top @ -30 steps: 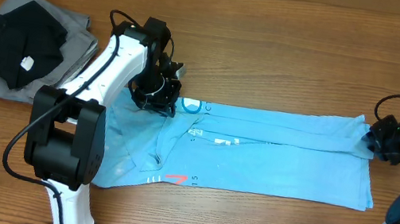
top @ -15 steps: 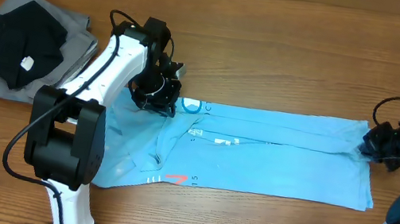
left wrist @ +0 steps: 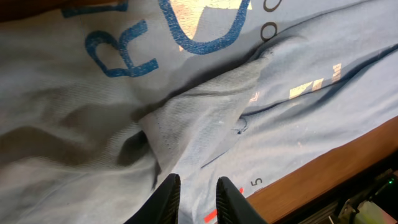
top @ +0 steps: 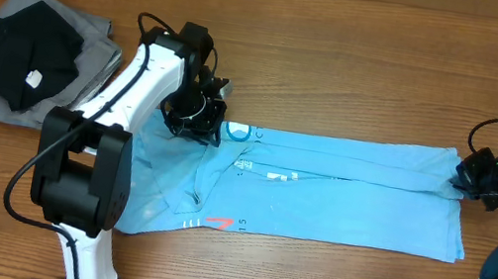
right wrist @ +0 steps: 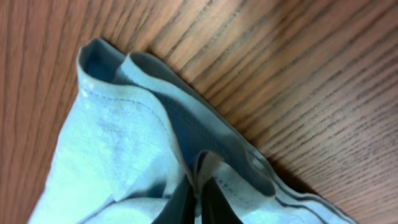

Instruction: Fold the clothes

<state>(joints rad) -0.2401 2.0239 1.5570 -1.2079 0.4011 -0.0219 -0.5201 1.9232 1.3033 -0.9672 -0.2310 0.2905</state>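
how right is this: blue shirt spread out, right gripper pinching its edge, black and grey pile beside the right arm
Only the pile is wrong: in the overhead view the black and grey pile lies beside the left arm. The blue shirt is spread out and the right gripper pinches its edge.

Beneath me lies a wooden surface, warm brown, its fine dark grain running left to right; it shows across the far side and along the near edge.
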